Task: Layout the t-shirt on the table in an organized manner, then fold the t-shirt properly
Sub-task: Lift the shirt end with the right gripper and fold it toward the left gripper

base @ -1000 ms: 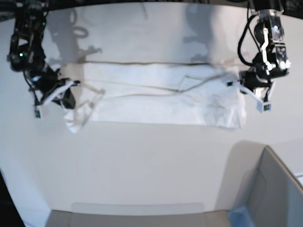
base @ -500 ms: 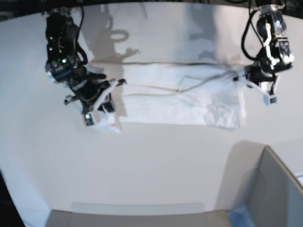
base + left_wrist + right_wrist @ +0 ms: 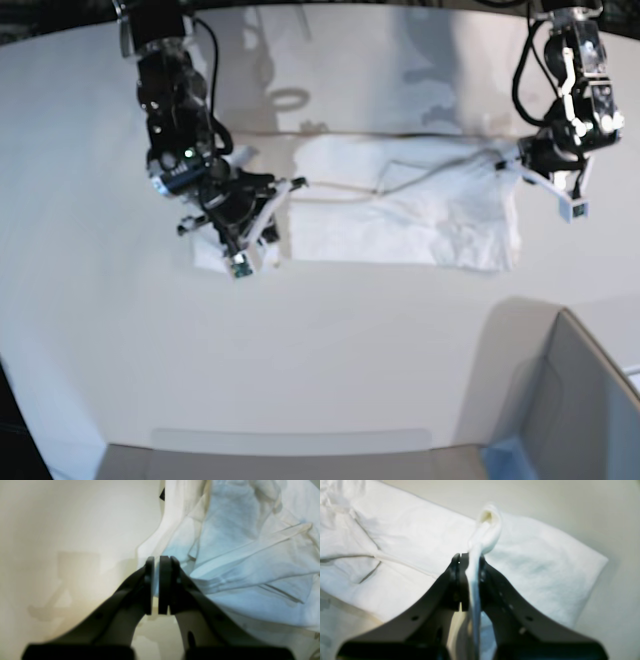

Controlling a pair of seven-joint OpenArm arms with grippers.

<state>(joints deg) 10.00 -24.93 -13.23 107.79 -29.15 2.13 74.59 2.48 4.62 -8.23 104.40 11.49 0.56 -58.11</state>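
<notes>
Right tool (image 3: 243, 243) dragged t-shirt (image 3: 420, 215) edge inward, gripping; left tool (image 3: 155, 587) closed, seemingly empty.

Grey box (image 3: 585, 410) at lower right, blue edge (image 3: 507, 458) on its corner

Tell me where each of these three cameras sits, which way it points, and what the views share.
Base: high in front, looking down on the table; both arms show.
Left wrist: behind the left gripper, facing the t-shirt edge; shut jaws show.
Right wrist: behind the right gripper, facing down; jaws pinch a fold.
Shared: all three see the t-shirt; base also shows both grippers.
</notes>
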